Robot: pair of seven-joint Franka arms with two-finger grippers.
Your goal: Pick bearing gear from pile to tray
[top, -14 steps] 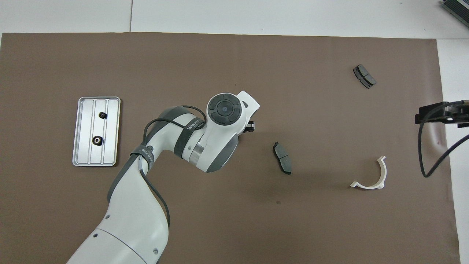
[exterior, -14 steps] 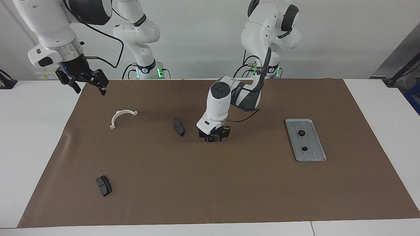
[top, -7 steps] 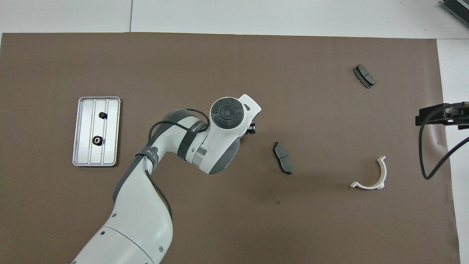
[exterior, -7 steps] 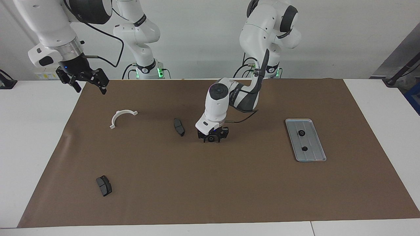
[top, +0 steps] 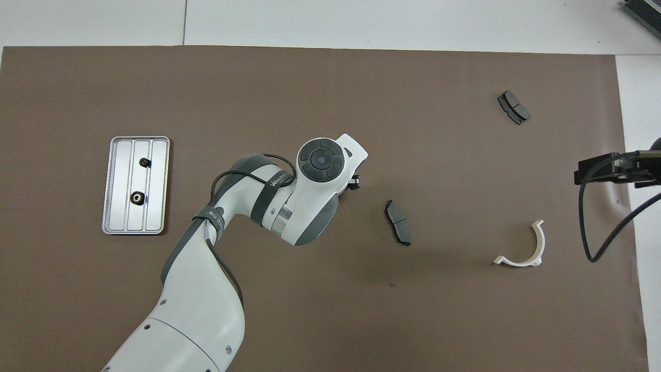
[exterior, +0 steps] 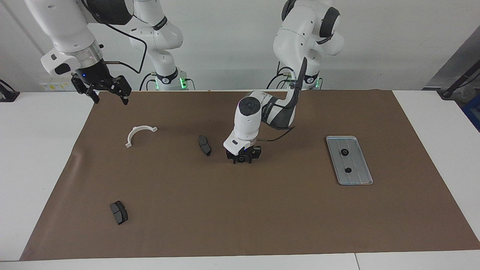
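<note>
My left gripper (exterior: 242,160) is down on the brown mat near its middle, straddling a small black bearing gear (exterior: 241,158). In the overhead view the left arm's wrist covers that gear, and only an edge of the left gripper (top: 354,181) shows. The silver tray (exterior: 356,176) lies toward the left arm's end of the table and holds two black gears (exterior: 344,152) (exterior: 348,170). The same tray (top: 155,206) and gears (top: 137,197) show from above. My right gripper (exterior: 108,93) hangs open and empty over the mat's edge at the right arm's end.
What is left of the pile lies scattered. One dark brake pad (exterior: 204,145) lies beside the left gripper. A white curved bracket (exterior: 139,134) lies toward the right arm's end. A second pad (exterior: 119,212) lies farthest from the robots.
The left gripper has sunk a little around the gear and its jaws have drawn closer. The right gripper has drifted inward over the mat's edge.
</note>
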